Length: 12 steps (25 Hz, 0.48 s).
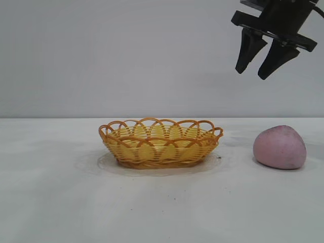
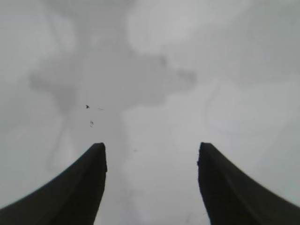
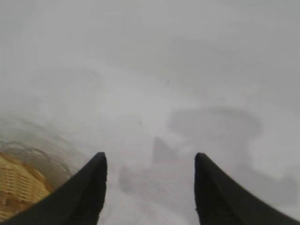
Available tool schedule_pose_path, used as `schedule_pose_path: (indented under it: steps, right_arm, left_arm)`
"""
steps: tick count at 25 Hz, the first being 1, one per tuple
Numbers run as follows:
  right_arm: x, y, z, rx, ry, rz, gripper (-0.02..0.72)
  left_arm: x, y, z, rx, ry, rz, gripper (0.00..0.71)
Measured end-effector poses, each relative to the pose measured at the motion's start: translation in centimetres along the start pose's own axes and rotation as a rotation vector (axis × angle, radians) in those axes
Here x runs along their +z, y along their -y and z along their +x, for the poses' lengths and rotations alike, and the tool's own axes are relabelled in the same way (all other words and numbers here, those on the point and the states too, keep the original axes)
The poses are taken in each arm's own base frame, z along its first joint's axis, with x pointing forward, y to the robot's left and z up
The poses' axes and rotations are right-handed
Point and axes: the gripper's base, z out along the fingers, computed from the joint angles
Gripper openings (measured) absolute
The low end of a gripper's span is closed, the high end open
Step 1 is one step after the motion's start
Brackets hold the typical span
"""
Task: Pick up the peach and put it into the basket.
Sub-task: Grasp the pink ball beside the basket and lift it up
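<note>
The peach (image 1: 280,147) is a dusty-pink lump resting on the white table at the right. The basket (image 1: 160,142), yellow wicker with an orange-brown looped rim, stands in the middle of the table; a part of it also shows in the right wrist view (image 3: 18,187). My right gripper (image 1: 257,67) hangs open and empty high above the table, above the gap between basket and peach, closer to the peach. In its own view it (image 3: 150,161) looks down on mostly bare table, with part of the basket at the lower left. My left gripper (image 2: 151,152) is open and empty over bare table; it does not show in the exterior view.
The white table (image 1: 61,202) runs wide to the left and front of the basket. A plain grey wall stands behind. A few dark specks (image 2: 89,115) lie on the table under the left gripper.
</note>
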Motion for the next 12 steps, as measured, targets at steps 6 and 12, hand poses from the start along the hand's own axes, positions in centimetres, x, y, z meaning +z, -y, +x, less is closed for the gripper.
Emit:
schedule_pose_path:
  steps: [6,12]
  right_arm:
    - [0.0,0.0,0.1,0.000,-0.007,-0.004,0.392]
    - [0.0,0.0,0.1,-0.002,-0.010,-0.004,0.392]
  left_arm:
    - [-6.4,0.9,2.8,-0.021,0.177,-0.016,0.360]
    - [-10.3,2.5,9.4,-0.019,0.299,-0.023,0.360]
